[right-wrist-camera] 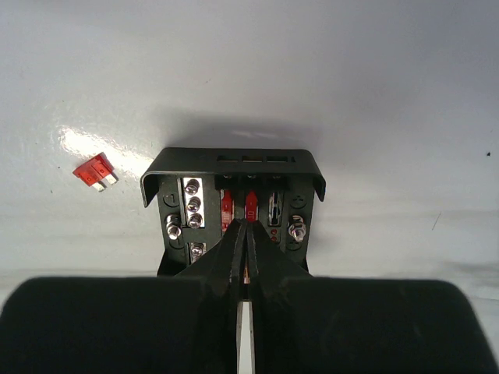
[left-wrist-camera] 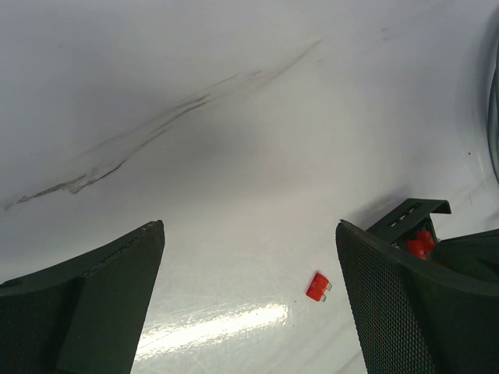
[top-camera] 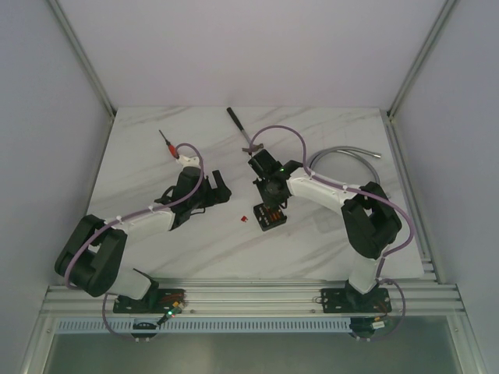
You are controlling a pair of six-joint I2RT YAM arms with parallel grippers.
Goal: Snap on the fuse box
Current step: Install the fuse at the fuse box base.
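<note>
The fuse box [top-camera: 270, 217] is a small black open box lying on the white marble table [top-camera: 156, 171], right of centre. In the right wrist view the fuse box [right-wrist-camera: 234, 165] shows metal screws and two red fuses [right-wrist-camera: 251, 204] seated in its slots. My right gripper [right-wrist-camera: 245, 223] is shut, its tips pressed together at the near end of the right-hand red fuse, over the box; it reaches in from above [top-camera: 269, 202]. My left gripper [left-wrist-camera: 249, 226] is open over bare table, left of the box [left-wrist-camera: 413, 220], nothing between its fingers [top-camera: 214, 189].
A loose red fuse [top-camera: 243, 219] lies on the table just left of the box [left-wrist-camera: 318, 287] [right-wrist-camera: 95, 172]. At the back lie a red-handled screwdriver [top-camera: 168, 144], a black-handled tool [top-camera: 240, 125] and a grey hose [top-camera: 351, 152]. Metal frame posts line both sides.
</note>
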